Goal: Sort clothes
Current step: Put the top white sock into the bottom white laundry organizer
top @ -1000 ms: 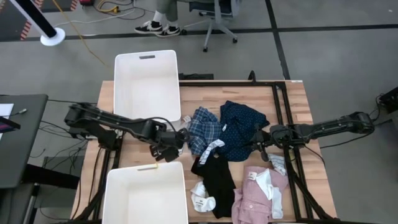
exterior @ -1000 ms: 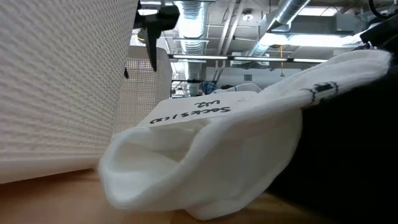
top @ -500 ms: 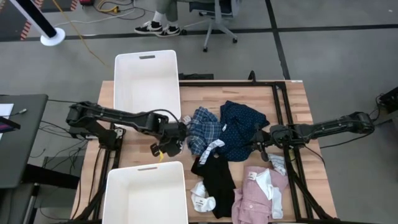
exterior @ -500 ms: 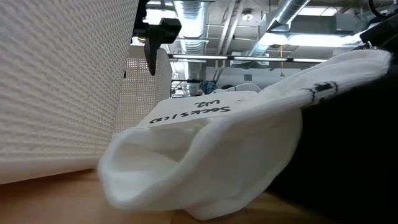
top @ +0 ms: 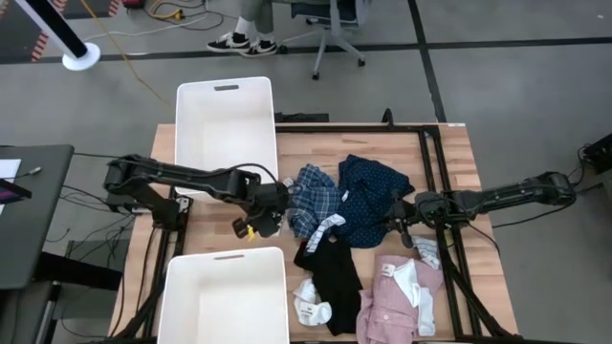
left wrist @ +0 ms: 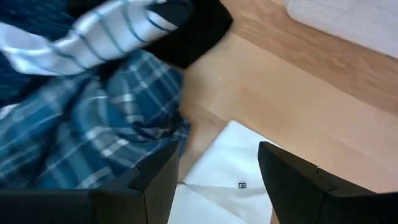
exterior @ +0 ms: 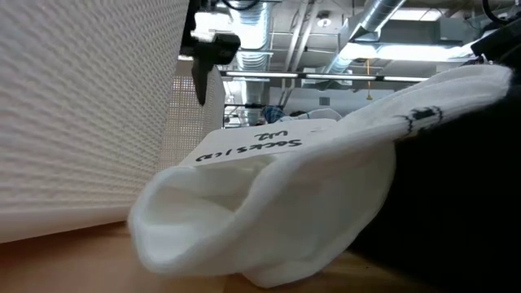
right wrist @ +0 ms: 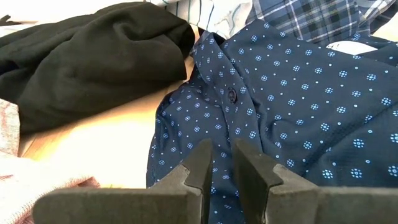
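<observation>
The clothes lie in a heap on the table's middle and right. The blue plaid shirt lies beside the navy dotted shirt. The black top, the pink shirt and the small white socks lie nearer the front. My left gripper is open, just left of the plaid shirt's edge; its fingers stand over a white flat sheet. My right gripper is slightly open, low over the navy dotted shirt.
Two white bins stand at the table's left, one far and one near, with bare wood between them. In the low view a sock and the near bin's wall fill the picture. A person's feet show beyond the far edge.
My left gripper has hardly shifted from its place. The clothes lie as they did.
</observation>
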Robot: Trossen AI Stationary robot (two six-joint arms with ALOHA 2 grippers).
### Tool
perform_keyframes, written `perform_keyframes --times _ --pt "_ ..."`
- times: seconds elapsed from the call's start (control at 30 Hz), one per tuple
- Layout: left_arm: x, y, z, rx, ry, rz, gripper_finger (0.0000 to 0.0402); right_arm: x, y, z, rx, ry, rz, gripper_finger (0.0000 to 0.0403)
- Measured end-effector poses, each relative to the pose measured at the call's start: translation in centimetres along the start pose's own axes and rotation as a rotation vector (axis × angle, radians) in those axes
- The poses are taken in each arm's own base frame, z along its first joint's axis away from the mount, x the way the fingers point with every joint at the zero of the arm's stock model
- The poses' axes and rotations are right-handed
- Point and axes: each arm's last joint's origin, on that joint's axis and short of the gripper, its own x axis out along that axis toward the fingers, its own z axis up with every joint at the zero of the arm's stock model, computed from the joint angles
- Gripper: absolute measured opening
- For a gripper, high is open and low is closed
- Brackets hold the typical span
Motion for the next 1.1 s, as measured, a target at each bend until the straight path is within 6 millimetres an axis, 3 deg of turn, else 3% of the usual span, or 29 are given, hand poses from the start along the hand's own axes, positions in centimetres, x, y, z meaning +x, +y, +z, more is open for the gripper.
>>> perform_keyframes --times 0.23,0.7,0.93,1.1 --pt "3.2 0.3 0.0 -0.057 0.017 -0.089 0.0212 0.0 0.0 0.0 0.0 -0.003 0.0 0.0082" --pt "4.1 1.5 -1.5 -0.182 0.017 -0.084 0.0212 0.0 0.0 0.0 0.0 -0.005 0.001 0.0082" --pt "7.6 1.3 -2.0 -0.199 0.079 -0.194 0.0213 0.0 0.0 0.0 0.0 -0.005 0.002 0.0082" --pt "8.9 1.4 -2.2 -0.201 0.138 -0.176 0.0213 0.0 0.0 0.1 0.0 -0.006 0.002 0.0082"
